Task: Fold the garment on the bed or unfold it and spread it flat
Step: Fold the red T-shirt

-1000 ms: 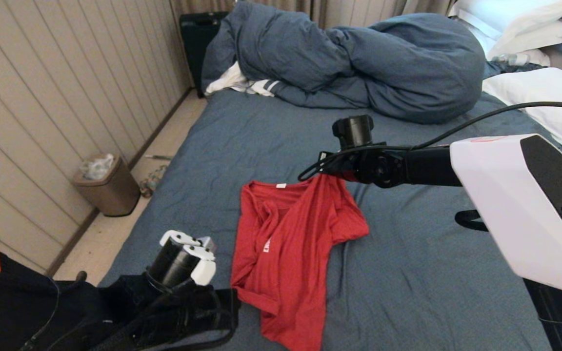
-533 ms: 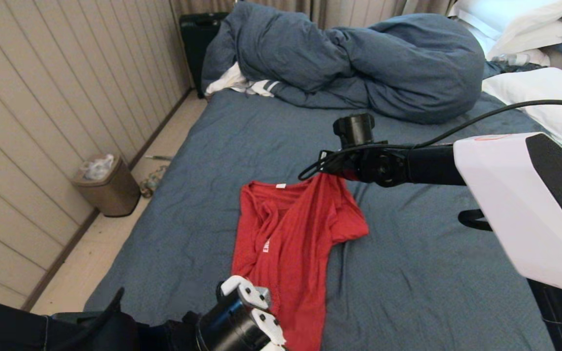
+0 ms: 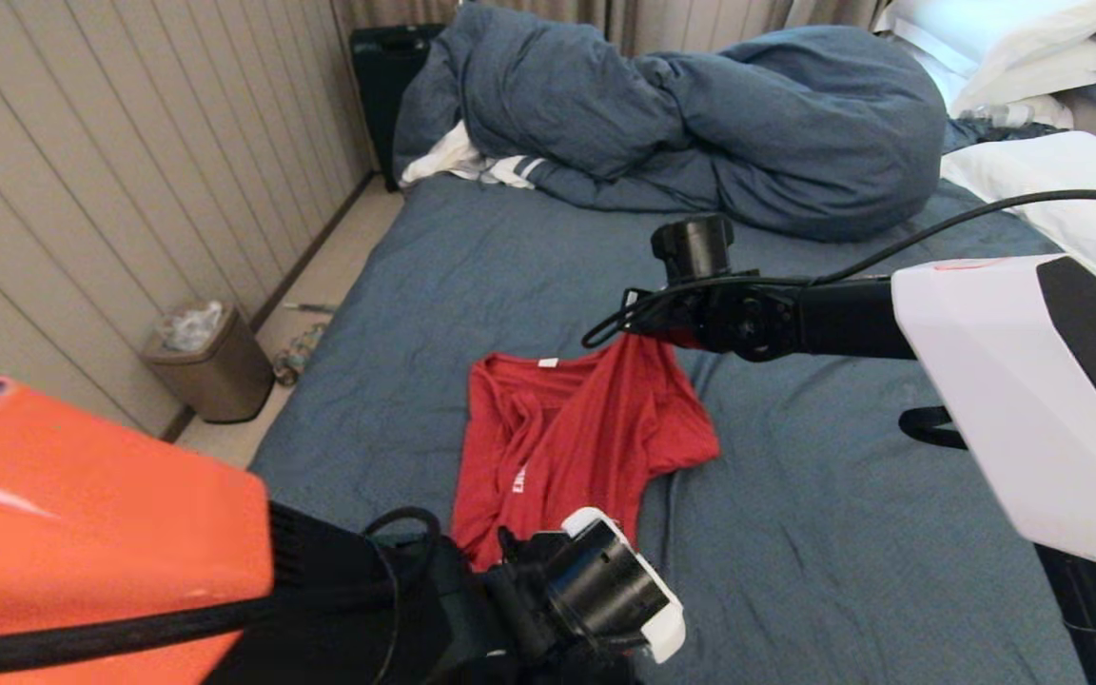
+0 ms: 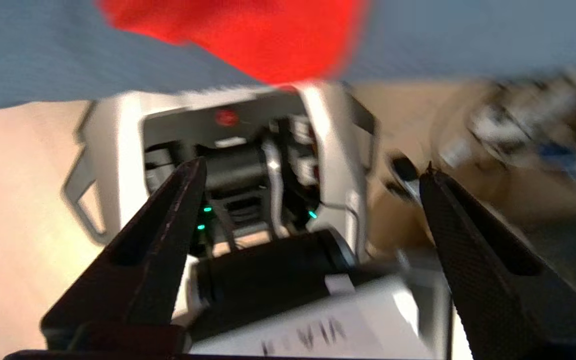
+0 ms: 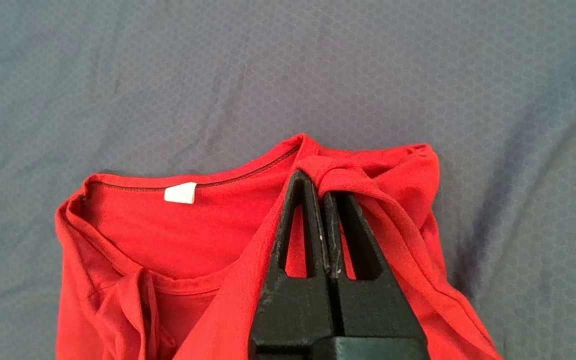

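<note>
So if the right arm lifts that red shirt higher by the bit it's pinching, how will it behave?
Likely floppy: the garment already drapes in folds from the right gripper, which is shut on a bunched edge near the collar. Probably light, as thin cloth. It may drag and bunch across the bed, since the open left gripper holds nothing.

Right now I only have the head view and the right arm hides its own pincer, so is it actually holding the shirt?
Observer: Yes. The right wrist view shows the right pincer shut on a fold of the red T-shirt, close to the collar.
Operator: And the left pincer, open or shut?
Observer: The left pincer is open, its fingers spread wide with nothing between them.
Operator: Is it on the shirt yet?
Observer: No. In the left wrist view it points at the robot's base, with the shirt's edge only at the far side.
</note>
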Controlling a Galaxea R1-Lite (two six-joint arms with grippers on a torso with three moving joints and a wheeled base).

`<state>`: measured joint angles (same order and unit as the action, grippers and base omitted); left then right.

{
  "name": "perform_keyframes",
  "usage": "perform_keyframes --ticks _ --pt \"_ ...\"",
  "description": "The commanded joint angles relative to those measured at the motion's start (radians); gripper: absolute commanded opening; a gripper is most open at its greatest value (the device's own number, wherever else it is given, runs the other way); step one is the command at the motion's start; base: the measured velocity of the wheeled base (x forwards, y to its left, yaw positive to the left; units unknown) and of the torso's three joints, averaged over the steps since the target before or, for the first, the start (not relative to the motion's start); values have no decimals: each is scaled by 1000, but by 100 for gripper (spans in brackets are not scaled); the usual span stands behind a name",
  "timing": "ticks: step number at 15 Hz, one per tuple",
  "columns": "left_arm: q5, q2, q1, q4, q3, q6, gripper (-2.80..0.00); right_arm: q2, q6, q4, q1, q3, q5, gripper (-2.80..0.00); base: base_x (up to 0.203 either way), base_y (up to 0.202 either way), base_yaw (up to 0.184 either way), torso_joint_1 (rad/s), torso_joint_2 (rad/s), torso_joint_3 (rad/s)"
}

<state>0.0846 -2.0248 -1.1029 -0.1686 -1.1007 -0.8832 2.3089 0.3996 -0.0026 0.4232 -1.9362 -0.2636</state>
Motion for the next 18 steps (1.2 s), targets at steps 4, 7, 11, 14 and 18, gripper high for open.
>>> perform_keyframes --ticks 4,7,11,14,18 --pt "74 -163 91 -65 -88 -58 0 -11 4 -2 0 0 0 -280 0 0 0 0 0 0" --pt "83 -196 113 -66 -128 -91 0 -13 4 -2 0 2 0 -280 0 0 0 0 0 0" --pt "158 -250 121 -61 -189 -94 0 -14 5 -2 0 3 0 -280 0 0 0 0 0 0" --pt "165 -272 121 -67 -225 -91 0 -17 7 -1 0 3 0 -280 0 0 0 0 0 0" --pt "165 -295 121 -80 -300 -79 -280 -17 7 -2 0 3 0 -280 0 0 0 0 0 0"
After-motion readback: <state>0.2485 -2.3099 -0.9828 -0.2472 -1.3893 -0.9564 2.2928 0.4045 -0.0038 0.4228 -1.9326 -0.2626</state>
